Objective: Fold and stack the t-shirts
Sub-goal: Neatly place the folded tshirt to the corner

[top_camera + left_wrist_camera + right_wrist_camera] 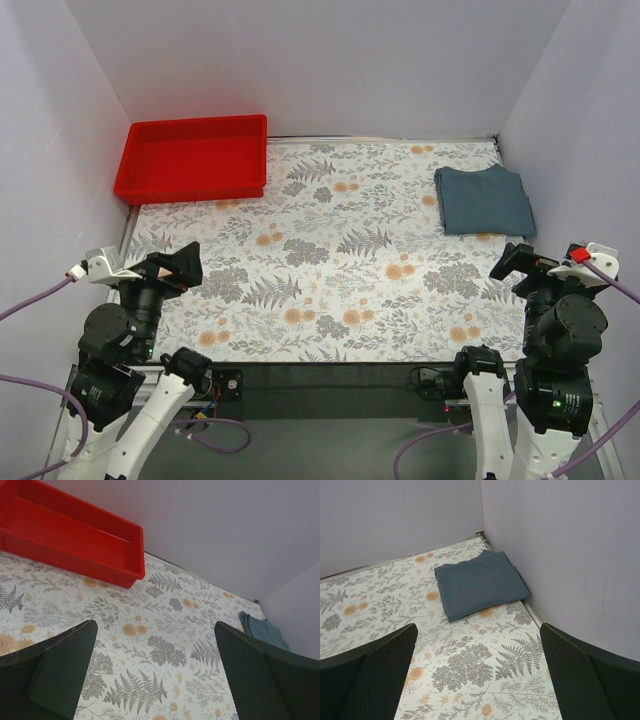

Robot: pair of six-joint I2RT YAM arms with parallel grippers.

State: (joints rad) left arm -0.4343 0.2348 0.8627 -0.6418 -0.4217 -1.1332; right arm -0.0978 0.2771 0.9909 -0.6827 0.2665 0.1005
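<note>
t-shirt (484,200) sat as folded slate-blue rectangle well right of red tray (195,187), along same far strip of table (330,300). Fold was near square, so couldn't call long axis; edges ran roughly in line with tray's, slightly skewed. Your left gripper (178,264) hovered on near side of tray, angled toward far right, jaws wide apart, nothing between. Your right gripper (515,260) hung far right of tray, just on near side of shirt, jaws spread wide too, holding nothing. Tray showed only own red floor inside.

jaws spread, empty | red bin (75,535) far left | folded t-shirt (262,630) far right
</note>
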